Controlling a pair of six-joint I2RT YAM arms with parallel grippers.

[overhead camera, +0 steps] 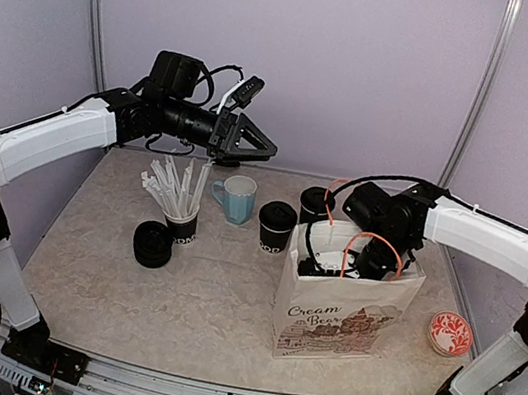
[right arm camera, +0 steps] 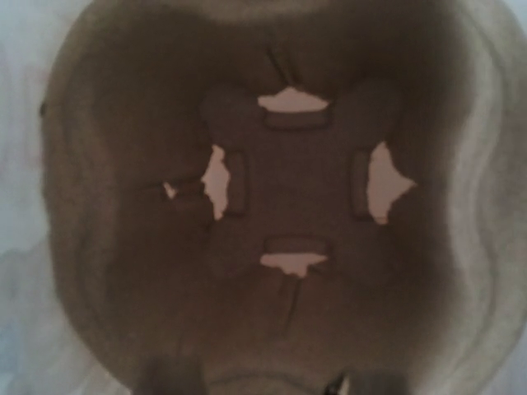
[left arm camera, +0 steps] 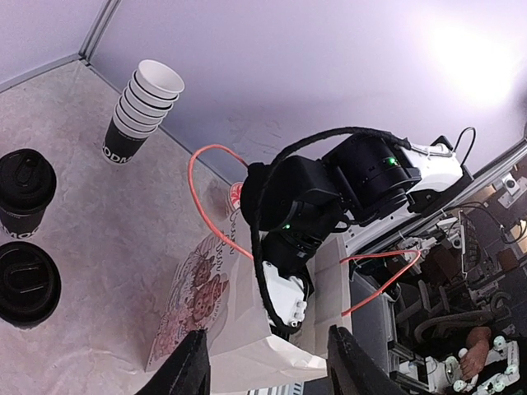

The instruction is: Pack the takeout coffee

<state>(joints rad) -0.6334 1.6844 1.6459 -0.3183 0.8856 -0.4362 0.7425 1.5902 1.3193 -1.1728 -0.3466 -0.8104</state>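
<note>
The nearer coffee cup point(overhead camera: 275, 226) and the farther coffee cup point(overhead camera: 317, 204) are standing upright on the counter point(overhead camera: 206, 299), each wearing its round black lid. Both are sitting outside the paper bag point(overhead camera: 340, 317), just off its left rear corner, with the farther cup close to the right arm. A blue mug point(overhead camera: 235, 199) is sitting just to their left. To its left a black cup of white sticks point(overhead camera: 180, 212) is standing upright.

The right gripper point(left arm camera: 286, 306) is reaching down into the open top of the bag, which is standing upright. Its fingertips are inside the bag, and they are slightly apart. The right wrist view is showing a blurred brown moulded surface point(right arm camera: 288, 189) with four flap cut-outs around its middle.

The left gripper point(left arm camera: 268, 333) is hovering high above the back of the counter and pointing toward the bag. Its fingers point(left arm camera: 188, 366) are standing apart with nothing between them.

In the left wrist view a stack of open cups point(left arm camera: 142, 105) is standing near the back wall. A red and white disc point(overhead camera: 451, 333) is lying on the counter to the right of the bag.
</note>
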